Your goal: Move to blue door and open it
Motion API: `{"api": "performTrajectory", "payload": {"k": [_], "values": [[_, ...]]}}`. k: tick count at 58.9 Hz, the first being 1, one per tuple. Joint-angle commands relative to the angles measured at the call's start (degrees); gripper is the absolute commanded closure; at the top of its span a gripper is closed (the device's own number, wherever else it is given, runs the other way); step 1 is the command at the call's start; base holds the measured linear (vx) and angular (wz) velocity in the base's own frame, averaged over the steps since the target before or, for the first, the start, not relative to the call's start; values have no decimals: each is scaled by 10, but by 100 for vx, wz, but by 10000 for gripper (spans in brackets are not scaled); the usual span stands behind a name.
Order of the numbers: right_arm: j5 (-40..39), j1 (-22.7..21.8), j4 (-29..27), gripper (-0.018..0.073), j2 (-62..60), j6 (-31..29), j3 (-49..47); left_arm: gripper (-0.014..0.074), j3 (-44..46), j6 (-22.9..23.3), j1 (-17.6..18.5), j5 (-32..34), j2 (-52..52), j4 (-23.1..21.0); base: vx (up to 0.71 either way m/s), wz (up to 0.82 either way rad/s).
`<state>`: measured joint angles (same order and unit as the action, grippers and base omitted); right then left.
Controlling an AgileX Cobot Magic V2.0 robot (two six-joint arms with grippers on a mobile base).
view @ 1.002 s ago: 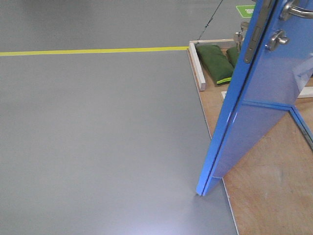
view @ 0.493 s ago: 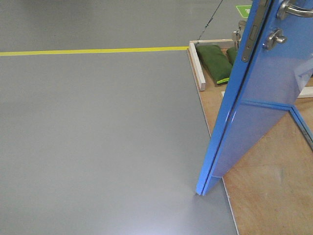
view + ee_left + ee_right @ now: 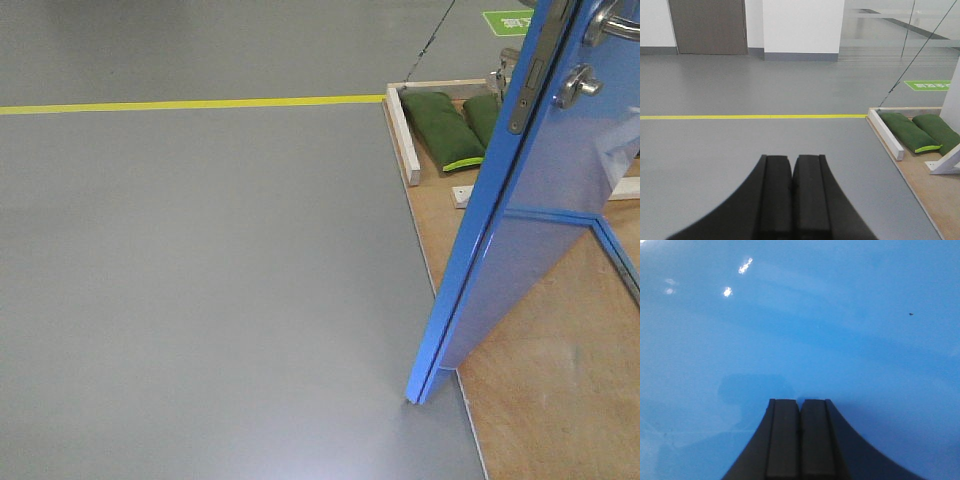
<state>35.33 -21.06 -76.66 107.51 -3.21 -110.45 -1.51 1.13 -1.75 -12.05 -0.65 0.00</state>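
At the edge of the flat plywood platform (image 3: 560, 400), the tall glossy bright blue door panel (image 3: 540, 200) is seen ajar, faced closely by the closed, empty right gripper (image 3: 800, 402), which could be skidded off that slick face by an oblique push, while the closed, empty left gripper (image 3: 792, 158) is held over the smooth grey hall floor (image 3: 200, 280).

Ahead of the right gripper (image 3: 800, 401), the blue door (image 3: 840, 315) fills the whole frame, its edges cut off on every side. Far ahead and right of the left gripper (image 3: 792, 157), the green floor sign (image 3: 927, 85) carries lettering too small to read.
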Motion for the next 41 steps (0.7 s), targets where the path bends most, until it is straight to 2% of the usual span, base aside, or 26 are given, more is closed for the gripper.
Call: {"api": "performTrajectory", "payload": {"k": [1, 41], "values": [[-1, 3, -28, 561, -29, -8, -18, 524, 11, 4, 0, 45, -8, -3, 0, 0], [-1, 3, -28, 561, -29, -8, -18, 524, 11, 4, 0, 45, -8, -3, 0, 0]]}}
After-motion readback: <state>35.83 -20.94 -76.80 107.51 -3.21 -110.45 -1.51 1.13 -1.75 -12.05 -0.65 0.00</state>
